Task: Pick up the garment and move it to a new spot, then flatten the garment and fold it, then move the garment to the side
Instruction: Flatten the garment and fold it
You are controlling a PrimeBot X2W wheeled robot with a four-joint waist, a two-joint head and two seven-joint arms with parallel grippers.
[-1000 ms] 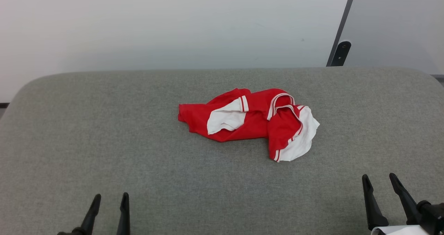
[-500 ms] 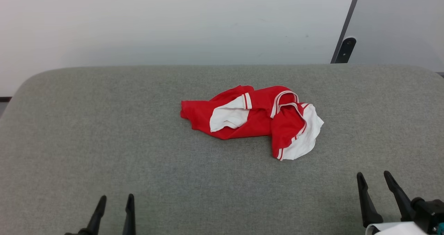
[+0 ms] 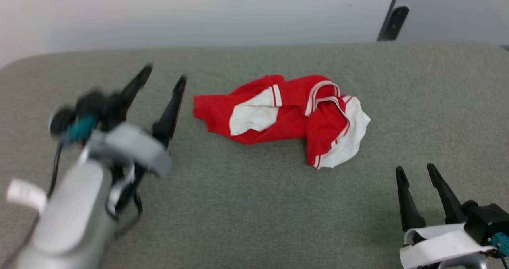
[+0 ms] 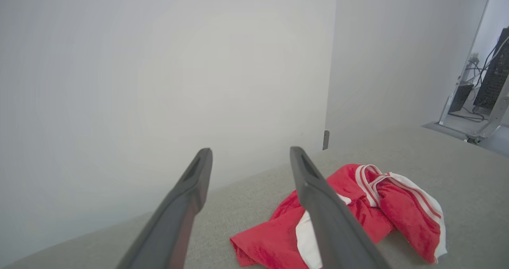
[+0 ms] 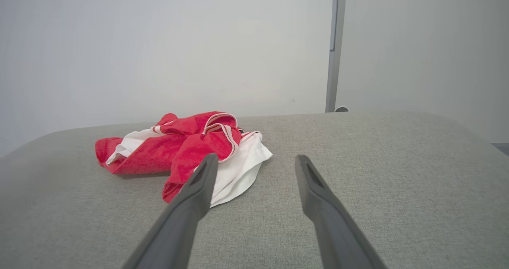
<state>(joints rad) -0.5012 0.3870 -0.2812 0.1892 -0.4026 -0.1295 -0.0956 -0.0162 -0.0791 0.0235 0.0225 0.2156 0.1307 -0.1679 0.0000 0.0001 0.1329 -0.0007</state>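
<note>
**Hovering by the crumpled shirt, both grippers open**

Lying in a loose heap, the garment sits on the grey pad, about midway across and toward the far side. It is bunched, with red folds over one another. One white sleeve shows at its left middle, another spills out at its near right end, and the striped neck trim curls on top.

The left gripper hovers just left of the shirt's left edge, blurred in the head view. Its two dark fingers stand wide apart and hold nothing. From its wrist camera the fingers point toward the pale wall, and the shirt lies to the right of them, partly behind one finger. No contact with the cloth can be seen.

The right gripper is low at the near right, fingers pointing far, spread and empty. It is apart from the shirt, which lies to its far left.

A dark post stands behind the pad's far right edge.
</note>
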